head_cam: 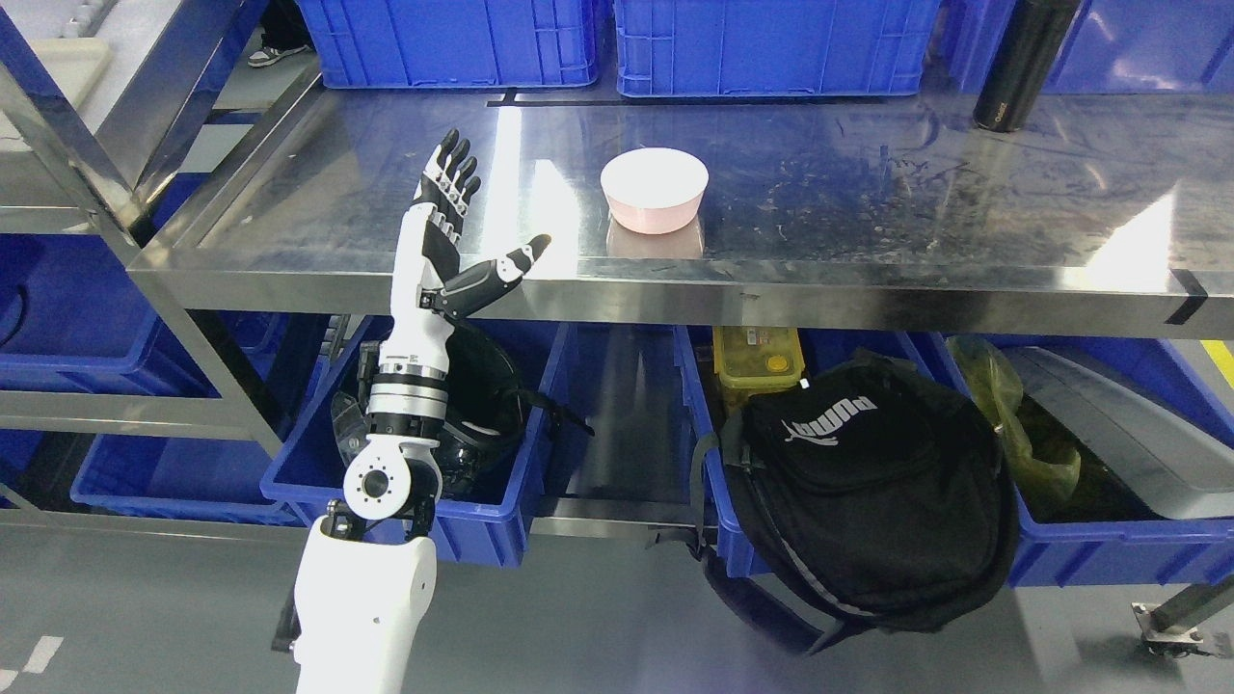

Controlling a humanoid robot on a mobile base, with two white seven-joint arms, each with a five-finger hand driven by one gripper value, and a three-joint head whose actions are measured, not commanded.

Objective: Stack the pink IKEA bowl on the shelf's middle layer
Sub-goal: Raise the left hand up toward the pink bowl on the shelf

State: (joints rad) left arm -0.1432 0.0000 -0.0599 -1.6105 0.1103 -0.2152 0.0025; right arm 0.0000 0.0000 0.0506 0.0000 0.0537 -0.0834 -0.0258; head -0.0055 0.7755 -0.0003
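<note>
A pink bowl [655,189] stands upright on the steel shelf layer [868,193], near the front edge at the middle. My left hand [479,217] is raised at the shelf's front edge, to the left of the bowl and apart from it. Its fingers [453,178] are spread and point up, the thumb points right toward the bowl. It holds nothing. My right arm is out of view.
Blue crates [771,43] line the back of the shelf. A black bottle [1020,63] stands at the back right. Below the shelf are blue bins [482,520], a black backpack [858,482], a yellow box [759,361] and a steel frame post [77,164] at left.
</note>
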